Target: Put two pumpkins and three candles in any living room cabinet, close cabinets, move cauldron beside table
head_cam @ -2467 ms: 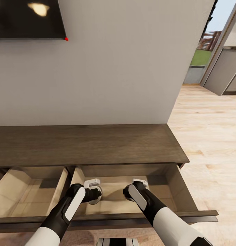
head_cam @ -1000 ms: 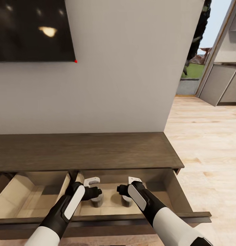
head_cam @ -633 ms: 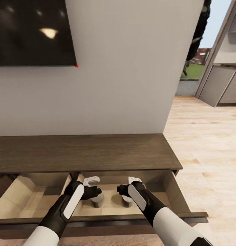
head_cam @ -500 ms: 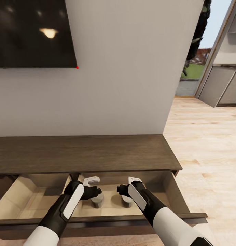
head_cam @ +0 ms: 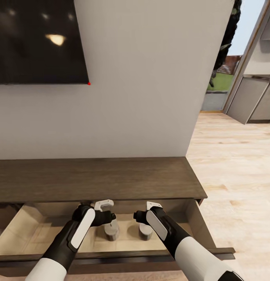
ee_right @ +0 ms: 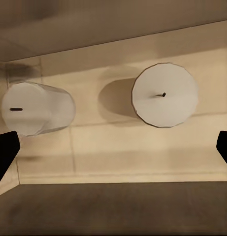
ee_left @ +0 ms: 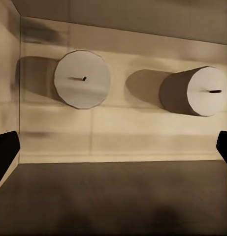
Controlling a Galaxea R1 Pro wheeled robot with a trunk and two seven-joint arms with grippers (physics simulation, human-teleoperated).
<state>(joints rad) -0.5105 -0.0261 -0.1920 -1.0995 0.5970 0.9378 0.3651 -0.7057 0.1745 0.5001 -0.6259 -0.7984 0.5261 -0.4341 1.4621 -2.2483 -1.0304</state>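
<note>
2 stubby grey-tan candles point(head_cam: 111, 231) stand upright, apart, in the cabinet's point(head_cam: 111, 177) open pale drawer point(head_cam: 197, 222). The left claw point(ee_left: 113, 150) and right claw point(ee_right: 113, 147) hang above them, both spread wide and empty. The wrist views reveal dark wicks point(ee_left: 80, 78) on the flat tops.

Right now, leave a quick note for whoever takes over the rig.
Left gripper: open, empty, above the left candle.
Right gripper: open, empty, above the right candle.
Both candles stand upright and apart in the open drawer of the cabinet.
Done: two candles are in.
Left: the third candle, both pumpkins, shutting the drawers, the cauldron by the table.
</note>
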